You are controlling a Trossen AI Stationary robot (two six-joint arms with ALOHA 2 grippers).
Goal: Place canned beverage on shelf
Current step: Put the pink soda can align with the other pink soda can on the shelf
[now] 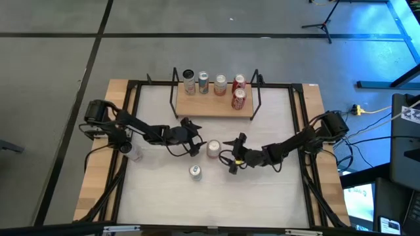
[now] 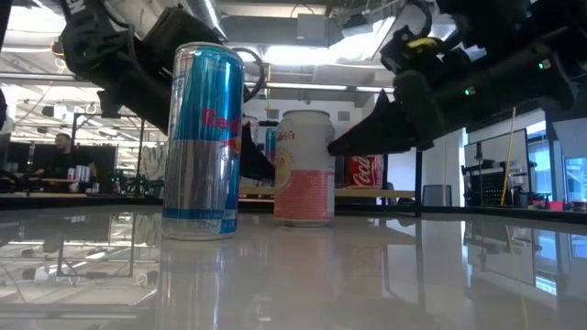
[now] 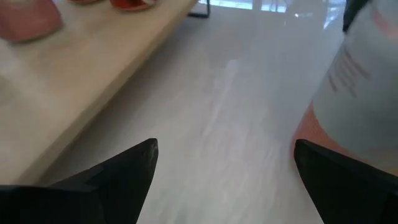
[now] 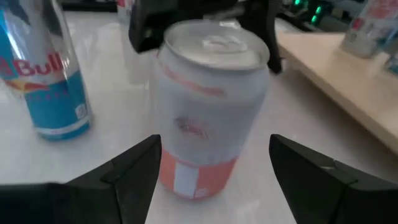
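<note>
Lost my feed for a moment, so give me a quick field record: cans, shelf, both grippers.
shelf: light-wood board with black rod uprights, five cans standing on it
table cans: pink-and-white can, upright; slim blue-and-silver can, upright
left gripper: jaws open, beside the pink-and-white can
right gripper: jaws open, facing the same can
held: nothing

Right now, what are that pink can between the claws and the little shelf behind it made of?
The pink can looks like thin metal, likely aluminium: silvery pull-tab lid, matte printed wall. The shelf looks like pale unpainted wood with visible grain, its end uprights thin black metal rod.
</note>
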